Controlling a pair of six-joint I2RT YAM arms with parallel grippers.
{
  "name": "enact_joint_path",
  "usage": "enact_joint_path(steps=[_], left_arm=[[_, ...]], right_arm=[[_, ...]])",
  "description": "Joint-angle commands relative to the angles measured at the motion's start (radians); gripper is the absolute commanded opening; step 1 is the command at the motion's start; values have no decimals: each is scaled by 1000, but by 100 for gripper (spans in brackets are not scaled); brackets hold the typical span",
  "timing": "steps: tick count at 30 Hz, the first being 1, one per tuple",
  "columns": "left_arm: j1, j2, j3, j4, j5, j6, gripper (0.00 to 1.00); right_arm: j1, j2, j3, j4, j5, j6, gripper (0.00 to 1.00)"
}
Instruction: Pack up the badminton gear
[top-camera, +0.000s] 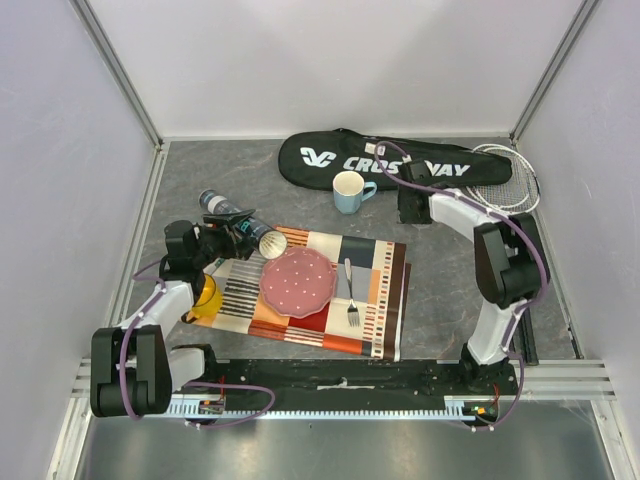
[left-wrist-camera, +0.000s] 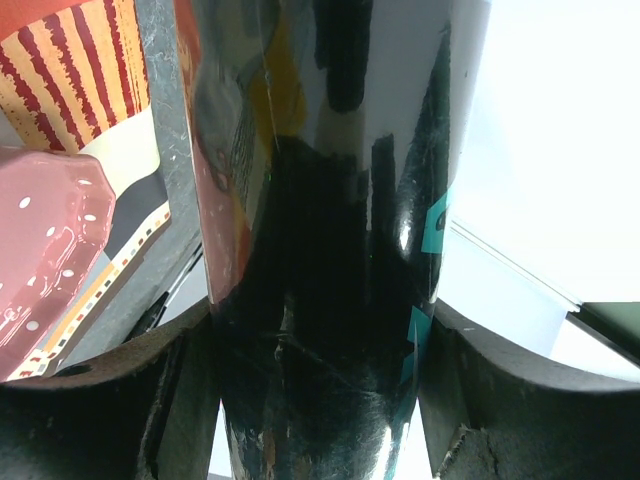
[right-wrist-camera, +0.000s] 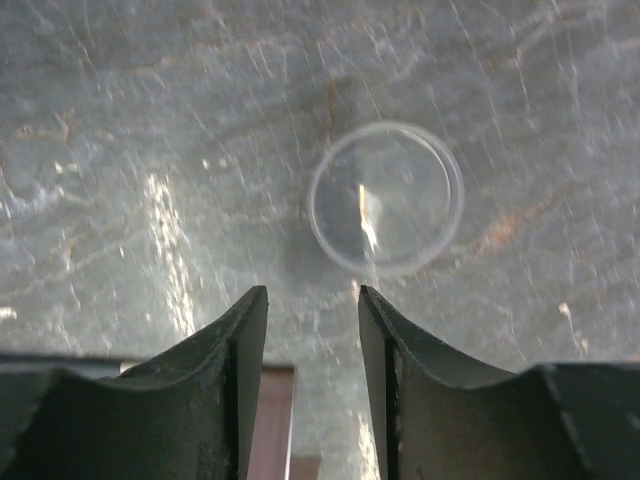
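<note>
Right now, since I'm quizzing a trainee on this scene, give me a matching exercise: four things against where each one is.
Things:
1. dark tube
2. light blue cup
3. pink plate
4. clear round lid

Places:
A. on the striped mat
B. on the bare table, in front of the right arm's jaws
C. clamped in the left arm's jaws
D. beside the black bag

Pairs: 1-C, 2-D, 3-A, 4-B.

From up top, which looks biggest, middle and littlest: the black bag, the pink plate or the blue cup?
1. black bag, clearly the biggest
2. pink plate
3. blue cup, the littlest
</note>
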Motion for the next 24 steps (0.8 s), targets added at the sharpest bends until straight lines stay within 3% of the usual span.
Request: enact_joint_path(steps=[1,6,12,19,20,24], left_arm=[[-3,-6,15,62,39,16,2],[-1,6,19,68,51,16,2],[-3,9,22,69,55,16,2],[-3,12,28,71,54,18,2],[-3,11,28,69,52,18,2],[-4,6,33,66,52,18,2]], right_arm=[[-6,87,135,5,-24,-87,47],[-6,150,180,8,25,-124,43],[-40,190,190,27,-37,-121,33],[-46,211,160,50,-63,-108,31],[-47,225,160,53,-64,-103,24],[-47,238,155,60,-49,-92,14]])
